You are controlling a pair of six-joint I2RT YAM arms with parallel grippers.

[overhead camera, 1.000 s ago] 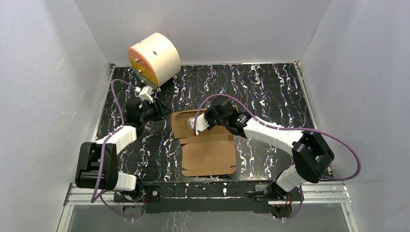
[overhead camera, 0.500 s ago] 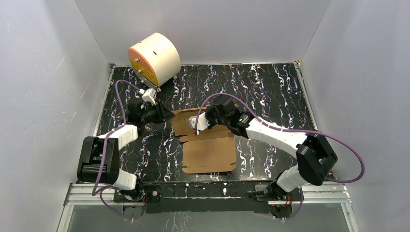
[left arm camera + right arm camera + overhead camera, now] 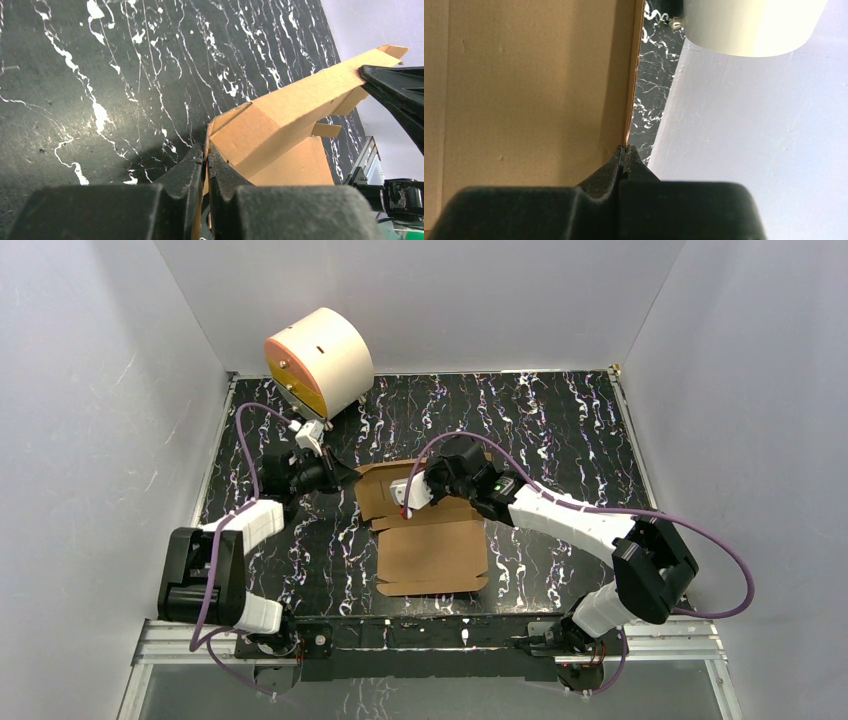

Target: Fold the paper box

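The paper box (image 3: 432, 552) is a brown die-cut cardboard sheet in the middle of the table, its near panel flat and its far part raised. My left gripper (image 3: 340, 475) is shut on the box's left flap edge; in the left wrist view (image 3: 206, 152) the cardboard (image 3: 280, 125) runs between the fingers. My right gripper (image 3: 425, 480) is shut on the raised far panel's edge; in the right wrist view (image 3: 625, 152) the thin cardboard edge (image 3: 524, 85) sits in the closed jaws.
A cream cylinder with an orange face (image 3: 318, 360) stands at the back left corner, also seen in the right wrist view (image 3: 749, 25). White walls enclose the black marbled table (image 3: 560, 430) on three sides.
My left gripper closed on the box's left flap. The right gripper stayed shut on the far panel. The box's near panel shifted slightly away from the near edge.
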